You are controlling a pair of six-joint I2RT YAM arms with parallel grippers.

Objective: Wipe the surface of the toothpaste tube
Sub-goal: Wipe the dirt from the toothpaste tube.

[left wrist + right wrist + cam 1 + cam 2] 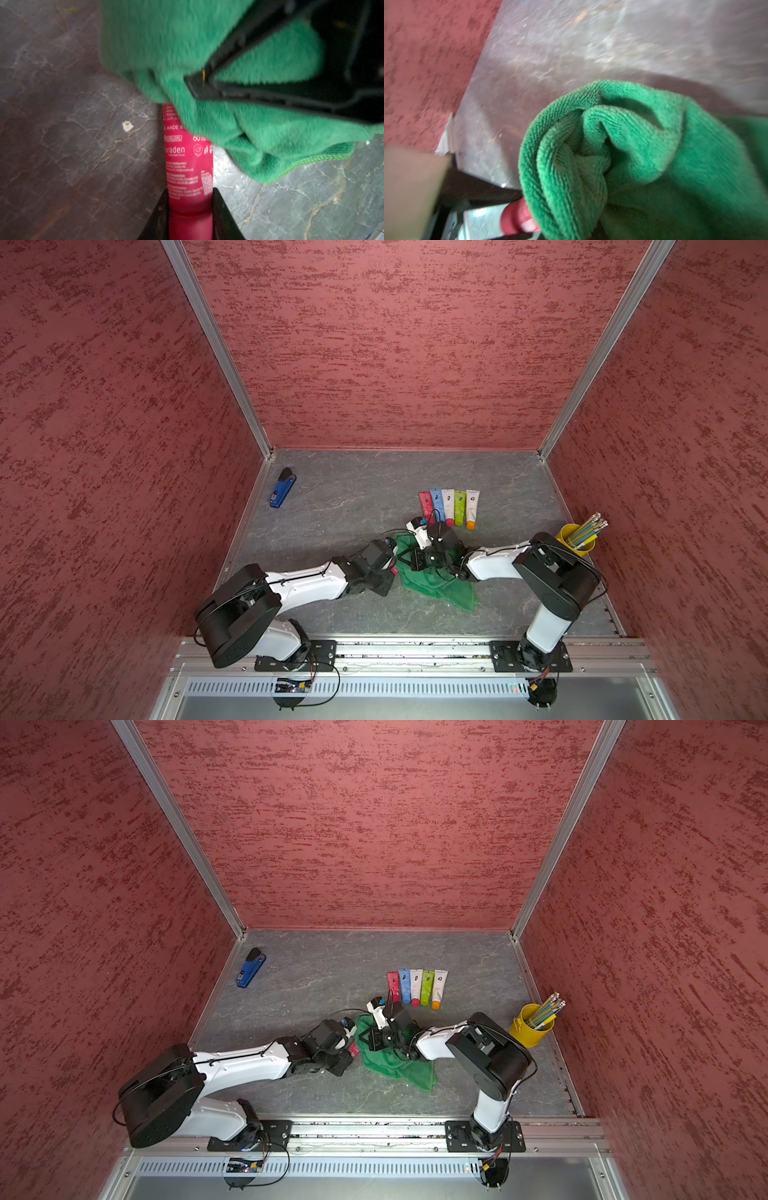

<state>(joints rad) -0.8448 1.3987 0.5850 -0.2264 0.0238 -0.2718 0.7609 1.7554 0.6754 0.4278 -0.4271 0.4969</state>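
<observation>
A red toothpaste tube [189, 166] with white print lies low over the grey table, and my left gripper [190, 193] is shut on its cap end. In both top views only a sliver of the tube [395, 571] [354, 1050] shows beside the left gripper [390, 566]. A green cloth [166, 41] [432, 589] is draped over the tube's far part. My right gripper [197, 84] [405, 561] is shut on a bunched fold of that cloth. In the right wrist view the cloth [633, 155] hides the fingers, and the tube's cap [519, 216] peeks out beside it.
Several coloured tubes [449, 506] lie in a row just behind the grippers. A yellow cup of pencils [577, 537] stands at the right edge by the right arm. A blue stapler [282, 493] lies at the back left. Red walls enclose three sides.
</observation>
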